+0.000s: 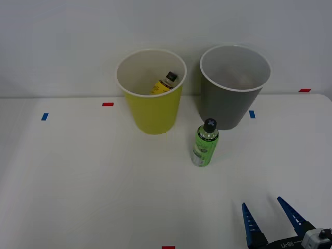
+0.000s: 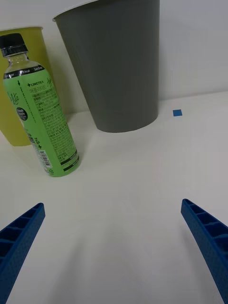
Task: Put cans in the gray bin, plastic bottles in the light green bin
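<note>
Ahead, green-label bottle (image 1: pixel 205 143) upright, well apart from open right gripper (image 1: pixel 271 217).

Green-labelled bottle (image 1: pixel 205 144), lime bin (image 1: pixel 153 111), gray bin (image 1: pixel 230 104).

Red and blue tape marks (image 1: pixel 108 104) on white table (image 1: pixel 78 181)
</note>
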